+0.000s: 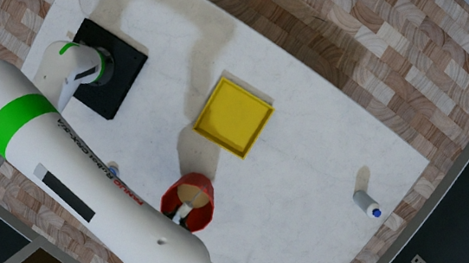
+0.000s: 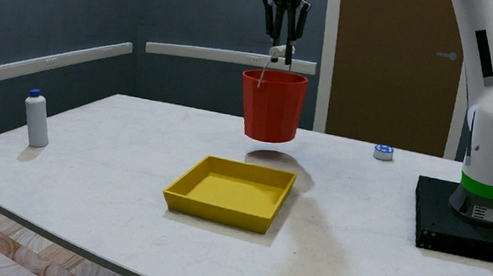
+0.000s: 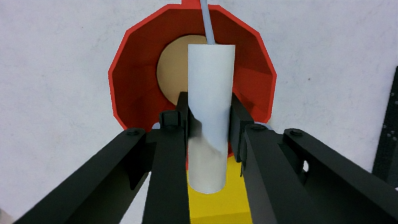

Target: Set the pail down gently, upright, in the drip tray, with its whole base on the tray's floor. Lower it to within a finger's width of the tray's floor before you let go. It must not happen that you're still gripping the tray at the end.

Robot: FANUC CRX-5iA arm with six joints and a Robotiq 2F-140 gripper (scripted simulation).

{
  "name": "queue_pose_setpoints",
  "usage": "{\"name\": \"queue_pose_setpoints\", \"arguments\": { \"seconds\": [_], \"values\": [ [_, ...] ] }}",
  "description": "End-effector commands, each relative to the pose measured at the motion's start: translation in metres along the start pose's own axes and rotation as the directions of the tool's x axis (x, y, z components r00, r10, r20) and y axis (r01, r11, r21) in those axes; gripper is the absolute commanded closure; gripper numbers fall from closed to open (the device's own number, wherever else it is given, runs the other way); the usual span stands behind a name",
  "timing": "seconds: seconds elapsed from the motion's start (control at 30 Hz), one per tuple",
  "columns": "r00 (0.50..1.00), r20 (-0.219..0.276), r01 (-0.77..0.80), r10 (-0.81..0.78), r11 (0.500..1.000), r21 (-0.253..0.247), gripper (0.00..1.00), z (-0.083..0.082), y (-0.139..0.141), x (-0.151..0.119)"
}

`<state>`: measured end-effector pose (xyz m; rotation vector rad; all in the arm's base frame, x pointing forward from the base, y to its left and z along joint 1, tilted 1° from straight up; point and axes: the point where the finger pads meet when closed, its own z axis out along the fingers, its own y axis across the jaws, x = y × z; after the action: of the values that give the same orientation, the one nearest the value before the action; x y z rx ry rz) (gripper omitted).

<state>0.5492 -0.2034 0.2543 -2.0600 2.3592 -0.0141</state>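
Note:
A red pail [image 2: 272,105] hangs upright in the air, well above the table and a little behind the tray. My gripper [image 2: 282,54] is shut on the white grip [image 3: 210,125] of the pail's wire handle, pointing straight down. The pail also shows in the overhead view [image 1: 188,206], beside the tray, and in the wrist view [image 3: 192,75] below the fingers. The yellow drip tray [image 2: 231,191] sits on the table in front of the pail and holds nothing; it also shows in the overhead view [image 1: 233,116]. A strip of the tray [image 3: 220,202] shows at the bottom of the wrist view.
A white bottle with a blue cap [image 2: 37,117] stands near the table's left end. A small blue-topped white jar [image 2: 383,152] sits at the back right. The arm's black base plate [image 2: 473,227] is on the right.

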Motion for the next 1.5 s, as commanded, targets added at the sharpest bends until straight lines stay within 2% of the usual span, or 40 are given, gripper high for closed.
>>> {"name": "queue_pose_setpoints", "arguments": {
  "seconds": [0.0,0.73,1.47],
  "values": [
    [1.000,-0.001,0.000,0.000,1.000,0.002,0.90,-0.007,0.000,0.000],
    [1.000,-0.001,0.000,0.000,1.000,0.002,0.90,-0.030,0.000,0.000],
    [1.000,-0.001,0.000,0.000,1.000,0.002,0.90,-0.034,0.000,0.000]
  ]
}}
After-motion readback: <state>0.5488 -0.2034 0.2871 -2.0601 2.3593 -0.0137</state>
